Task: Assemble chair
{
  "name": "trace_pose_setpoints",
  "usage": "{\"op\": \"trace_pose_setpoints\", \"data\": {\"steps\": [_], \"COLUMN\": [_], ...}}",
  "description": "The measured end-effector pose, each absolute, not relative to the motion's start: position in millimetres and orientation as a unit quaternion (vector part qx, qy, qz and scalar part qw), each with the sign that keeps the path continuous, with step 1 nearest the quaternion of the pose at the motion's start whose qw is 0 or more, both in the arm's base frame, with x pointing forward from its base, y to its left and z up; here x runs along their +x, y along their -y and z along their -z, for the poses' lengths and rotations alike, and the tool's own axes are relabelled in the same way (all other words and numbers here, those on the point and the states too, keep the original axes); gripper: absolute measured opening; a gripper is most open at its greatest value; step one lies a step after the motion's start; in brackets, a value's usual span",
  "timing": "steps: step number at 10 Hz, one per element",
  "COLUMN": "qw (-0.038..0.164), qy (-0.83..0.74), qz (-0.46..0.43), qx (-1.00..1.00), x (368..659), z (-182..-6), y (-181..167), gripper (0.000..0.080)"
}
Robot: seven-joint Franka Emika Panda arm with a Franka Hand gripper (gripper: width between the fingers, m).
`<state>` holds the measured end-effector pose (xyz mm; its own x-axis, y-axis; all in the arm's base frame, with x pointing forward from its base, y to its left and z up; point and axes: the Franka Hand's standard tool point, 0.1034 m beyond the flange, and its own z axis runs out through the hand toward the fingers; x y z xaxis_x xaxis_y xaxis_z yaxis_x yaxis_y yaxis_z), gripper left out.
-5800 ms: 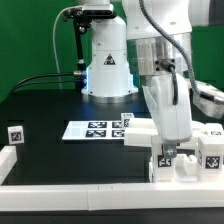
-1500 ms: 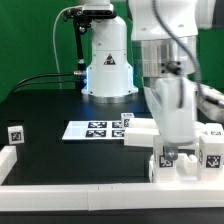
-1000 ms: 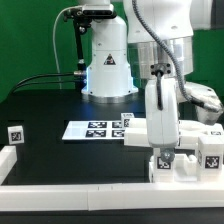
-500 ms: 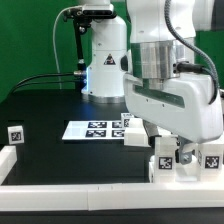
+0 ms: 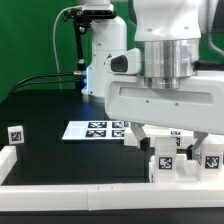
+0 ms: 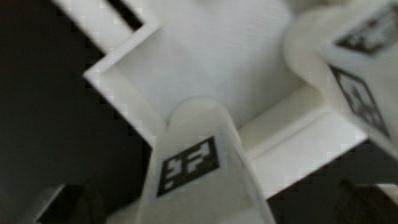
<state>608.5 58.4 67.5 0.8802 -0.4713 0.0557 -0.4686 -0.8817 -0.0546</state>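
Observation:
The partly joined white chair (image 5: 168, 165) stands at the front on the exterior view's right, with tagged upright pieces (image 5: 213, 152). My gripper (image 5: 186, 150) reaches down into it, and the wide hand hides some of the parts. In the wrist view a white chair leg (image 6: 192, 160) with a black-and-white tag runs between my dark fingers (image 6: 68, 205). The gripper (image 6: 214, 208) is open around this leg. Behind the leg lies a flat white chair panel (image 6: 214, 60), with another tagged piece (image 6: 365, 70) beside it.
The marker board (image 5: 92, 128) lies mid-table. A small loose tagged part (image 5: 15, 135) sits at the exterior view's left. White border rails (image 5: 70, 185) line the front and left edges. The robot base (image 5: 105, 65) stands behind.
The hand has turned about its vertical axis over the chair, from narrow side to broad side facing the exterior camera, while staying over the same spot. The leg under the hand has turned in place; the other chair parts have not shifted.

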Motion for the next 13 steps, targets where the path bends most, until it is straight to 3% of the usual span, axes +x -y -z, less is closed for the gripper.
{"op": "trace_pose_setpoints", "data": {"steps": [2, 4, 8, 11, 13], "qw": [0.019, 0.021, 0.024, 0.056, 0.050], "qy": [-0.262, -0.337, -0.572, -0.748, -0.782], "qz": [0.033, 0.027, 0.014, 0.004, 0.002], "qx": [-0.964, -0.941, -0.820, -0.661, -0.621], "x": [608.3, 605.9, 605.4, 610.1, 606.7], "z": [-66.7, -65.3, -65.9, -66.5, -64.4], "y": [-57.4, -56.5, -58.4, -59.0, -55.5], "gripper": [0.0637, 0.0279, 0.0284, 0.0284, 0.0284]}}
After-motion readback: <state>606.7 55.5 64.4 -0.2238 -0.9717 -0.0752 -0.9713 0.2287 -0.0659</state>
